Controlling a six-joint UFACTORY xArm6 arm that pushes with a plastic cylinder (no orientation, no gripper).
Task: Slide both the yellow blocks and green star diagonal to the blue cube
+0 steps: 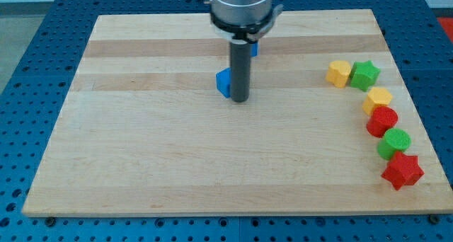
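My tip [240,100] sits at 3 o'clock of the blue cube [224,83], seemingly touching it; no gripper exists to report. The yellow blocks [339,73] [378,98] and green star [365,74] lie clustered well apart at the counter [141,164] edge, 3 o'clock, awaiting pushes.

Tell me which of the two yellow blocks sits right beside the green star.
The upper yellow block, touching the green star on the star's left. The other yellow block lies lower, just above a red block.
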